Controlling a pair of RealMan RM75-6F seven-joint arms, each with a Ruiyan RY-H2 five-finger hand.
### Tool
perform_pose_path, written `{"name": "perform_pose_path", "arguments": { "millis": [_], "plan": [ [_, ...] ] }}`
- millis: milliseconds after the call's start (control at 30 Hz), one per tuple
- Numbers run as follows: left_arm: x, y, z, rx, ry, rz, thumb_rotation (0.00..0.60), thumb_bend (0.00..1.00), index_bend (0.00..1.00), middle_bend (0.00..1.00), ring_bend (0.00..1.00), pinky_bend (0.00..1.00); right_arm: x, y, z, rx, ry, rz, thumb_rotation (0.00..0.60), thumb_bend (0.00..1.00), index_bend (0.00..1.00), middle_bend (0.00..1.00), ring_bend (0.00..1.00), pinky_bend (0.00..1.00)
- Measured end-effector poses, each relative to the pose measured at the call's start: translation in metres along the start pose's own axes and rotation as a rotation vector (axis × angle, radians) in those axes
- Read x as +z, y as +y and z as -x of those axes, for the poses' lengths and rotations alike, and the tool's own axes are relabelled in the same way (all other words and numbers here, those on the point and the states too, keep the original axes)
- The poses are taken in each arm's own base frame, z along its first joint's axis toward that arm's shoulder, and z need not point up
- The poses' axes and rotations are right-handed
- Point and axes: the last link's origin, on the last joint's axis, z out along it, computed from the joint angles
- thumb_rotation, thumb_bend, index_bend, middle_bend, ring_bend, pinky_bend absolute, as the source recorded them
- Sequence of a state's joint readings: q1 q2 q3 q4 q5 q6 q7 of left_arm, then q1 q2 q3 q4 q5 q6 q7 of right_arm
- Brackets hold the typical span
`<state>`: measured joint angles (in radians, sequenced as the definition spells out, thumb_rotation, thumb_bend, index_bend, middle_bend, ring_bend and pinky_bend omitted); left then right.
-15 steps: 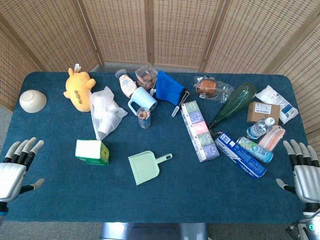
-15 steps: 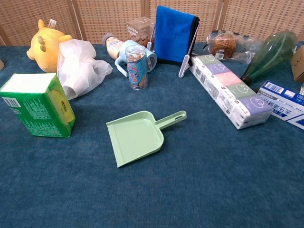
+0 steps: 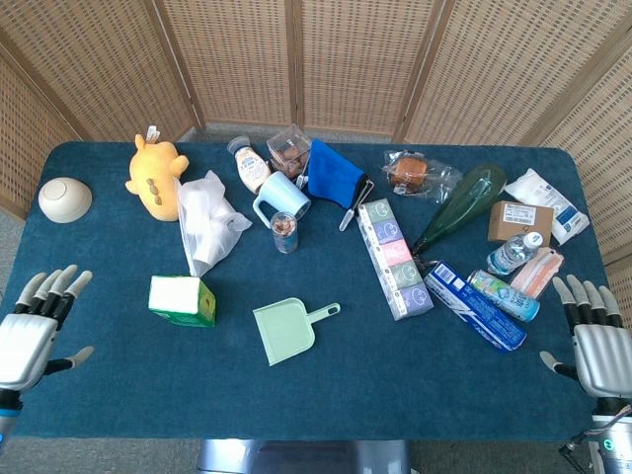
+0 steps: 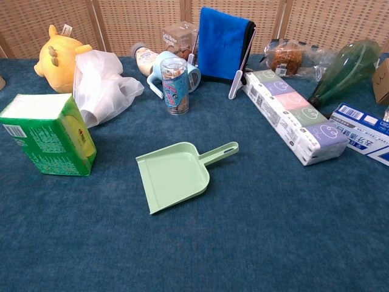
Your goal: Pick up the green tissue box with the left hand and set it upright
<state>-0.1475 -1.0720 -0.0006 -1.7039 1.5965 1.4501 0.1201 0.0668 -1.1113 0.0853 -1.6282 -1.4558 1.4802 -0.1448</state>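
Observation:
The green tissue box (image 3: 182, 300) lies on its side on the blue table, white top face up, left of centre; the chest view shows the same tissue box (image 4: 48, 136) at its left edge. My left hand (image 3: 32, 331) hovers at the table's front left corner, fingers spread and holding nothing, well to the left of the box. My right hand (image 3: 592, 339) hangs at the front right corner, likewise spread and empty. Neither hand appears in the chest view.
A green dustpan (image 3: 289, 328) lies right of the box. A white plastic bag (image 3: 205, 219) and yellow plush (image 3: 155, 174) sit behind it. A white bowl (image 3: 65, 198) is at far left. A cup, bottles, blue cloth and boxes crowd the back and right.
Both hands have slid slightly upward and inward in the head view. The tissue box and other objects have not moved.

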Motion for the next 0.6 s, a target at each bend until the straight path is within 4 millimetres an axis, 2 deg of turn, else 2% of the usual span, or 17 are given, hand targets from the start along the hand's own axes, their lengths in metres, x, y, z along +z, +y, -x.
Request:
{"name": "perform_pose_path", "arguments": {
  "millis": [167,300,400,600],
  "plan": [
    [0.031,0.021,0.008,-0.012,-0.043,0.062,0.6,0.05,0.04,0.0,0.0,0.0,-0.001,0.001,-0.002,0.006,-0.002,0.0,0.6,0.0,0.0,0.0,0.0,0.02],
    [0.062,0.05,0.019,-0.004,-0.079,0.127,0.6,0.05,0.04,0.0,0.0,0.0,-0.001,0.002,-0.002,0.012,-0.009,0.007,0.6,0.0,0.0,0.0,0.0,0.02],
    [0.077,0.069,0.026,0.005,-0.1,0.148,0.6,0.05,0.05,0.0,0.0,0.0,0.0,0.003,-0.002,0.019,-0.015,0.009,0.6,0.0,0.0,0.0,0.0,0.02],
    [0.094,0.097,0.038,0.011,-0.141,0.158,0.6,0.05,0.09,0.03,0.0,0.06,0.0,0.003,-0.002,0.027,-0.018,0.007,0.6,0.0,0.0,0.0,0.0,0.02]
  ]
}}
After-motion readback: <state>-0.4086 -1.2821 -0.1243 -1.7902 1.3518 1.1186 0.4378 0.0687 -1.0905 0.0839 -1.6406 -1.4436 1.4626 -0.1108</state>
